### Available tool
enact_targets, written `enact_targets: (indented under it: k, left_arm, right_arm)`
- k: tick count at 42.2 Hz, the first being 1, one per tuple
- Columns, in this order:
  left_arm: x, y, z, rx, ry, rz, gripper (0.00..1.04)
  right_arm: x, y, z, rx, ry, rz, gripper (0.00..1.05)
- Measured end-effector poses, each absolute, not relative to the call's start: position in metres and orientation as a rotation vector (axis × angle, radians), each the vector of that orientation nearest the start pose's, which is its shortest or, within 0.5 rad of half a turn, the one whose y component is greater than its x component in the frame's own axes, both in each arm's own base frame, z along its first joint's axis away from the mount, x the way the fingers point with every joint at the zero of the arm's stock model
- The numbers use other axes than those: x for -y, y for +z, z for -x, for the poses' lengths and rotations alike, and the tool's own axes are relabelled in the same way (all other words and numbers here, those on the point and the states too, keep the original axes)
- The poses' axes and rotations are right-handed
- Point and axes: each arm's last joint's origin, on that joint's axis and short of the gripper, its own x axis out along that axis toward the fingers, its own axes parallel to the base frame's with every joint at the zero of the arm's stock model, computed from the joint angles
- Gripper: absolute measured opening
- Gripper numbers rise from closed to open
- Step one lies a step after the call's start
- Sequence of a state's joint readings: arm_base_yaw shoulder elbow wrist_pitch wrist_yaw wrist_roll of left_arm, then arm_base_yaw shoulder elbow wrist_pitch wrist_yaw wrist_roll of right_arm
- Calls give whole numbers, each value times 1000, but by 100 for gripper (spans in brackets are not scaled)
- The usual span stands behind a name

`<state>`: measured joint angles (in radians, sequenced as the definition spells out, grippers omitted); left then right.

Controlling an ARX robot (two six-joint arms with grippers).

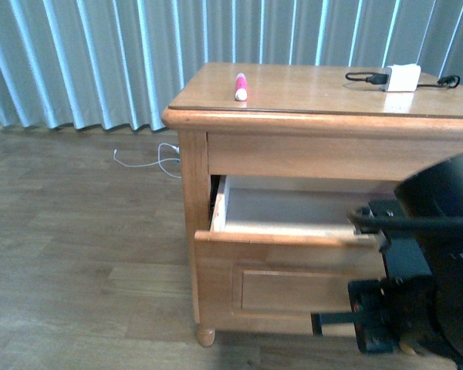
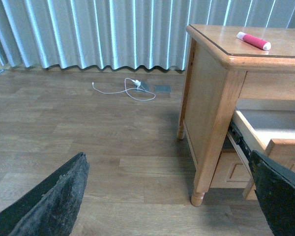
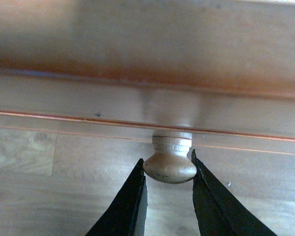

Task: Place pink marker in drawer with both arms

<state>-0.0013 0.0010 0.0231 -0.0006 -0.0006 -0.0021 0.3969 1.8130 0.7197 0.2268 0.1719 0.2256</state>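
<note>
The pink marker (image 1: 240,86) lies on top of the oak cabinet (image 1: 293,89), near its left front corner; the left wrist view shows the marker (image 2: 253,41) too. Below it the drawer (image 1: 289,254) stands pulled partly out, pale inside. My right gripper (image 3: 168,166) is shut on the drawer knob (image 3: 169,164), one black finger on each side. In the front view the right arm (image 1: 424,270) covers the drawer's right part. My left gripper (image 2: 169,196) hangs open over the floor, left of the cabinet, with nothing between its fingers (image 2: 54,199).
A white charger block (image 1: 401,78) with a black cable sits at the cabinet top's back right. A white cord (image 2: 125,90) lies on the wooden floor by the grey curtain (image 1: 100,54). The cabinet's front leg (image 2: 199,196) stands close to my left gripper.
</note>
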Motion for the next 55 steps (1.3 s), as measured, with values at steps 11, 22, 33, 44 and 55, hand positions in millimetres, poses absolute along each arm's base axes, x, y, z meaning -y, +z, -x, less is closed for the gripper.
enact_targets:
  k: [11,22,33,44,55]
  left_arm:
    - [0,171,-96,22,-1,2,99]
    - [0,171,-96,22,-1,3,99]
    - [0,171,-96,22,-1,2,99]
    - [0,171,-96,22,-1,2,99]
    - [0,171,-96,22,-1,3,99]
  right_arm:
    - [-106,142,-237,-778,202,-46,67]
    - [-67,192,-169,-654,235,-117,95]
    - [-12,206,-122,-485,172,-117,96]
    - [-2,200,-119,-322,71,-41,89]
    - [0,187,-112,-2,-2,-7,36]
